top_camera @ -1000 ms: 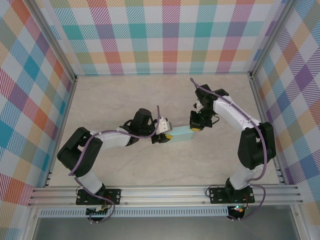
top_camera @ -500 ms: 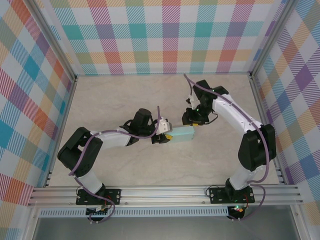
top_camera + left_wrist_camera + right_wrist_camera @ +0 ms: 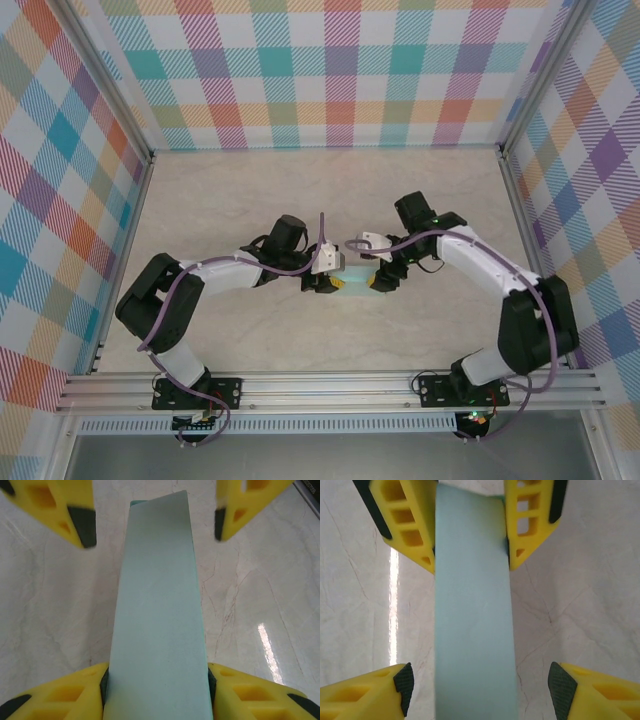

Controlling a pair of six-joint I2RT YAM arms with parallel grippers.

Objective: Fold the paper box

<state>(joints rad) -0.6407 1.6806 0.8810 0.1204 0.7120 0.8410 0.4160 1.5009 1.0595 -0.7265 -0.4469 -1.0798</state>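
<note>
Left wrist: pale mint-aqua card paper box (image 3: 157,620) seen over marbled table (image 3: 45,620), near end clamped between left gripper (image 3: 157,692) jaws.
Right wrist: right gripper (image 3: 480,682) jaws spread wide, free end straddled, untouched. Closing best done centred, square, gentle; thin walls likely crushed otherwise.
Top external: grippers faced nose to nose mid-table, wrists low, elbows bowed outward.

1. The left arm (image 3: 215,275) rises from its base at the near edge, elbow pushed out to the left and forearm stretched low toward the centre.
2. The left hand (image 3: 337,283) points right, its yellow fingers (image 3: 95,690) pressed against both sides of the paper box (image 3: 157,630).
3. The right arm (image 3: 480,262) arches up from its base, forearm sloping left and down.
4. The right hand (image 3: 378,282) faces the left hand head-on, its fingers (image 3: 375,690) spread wide, with a gap to the paper box on each side.
</note>
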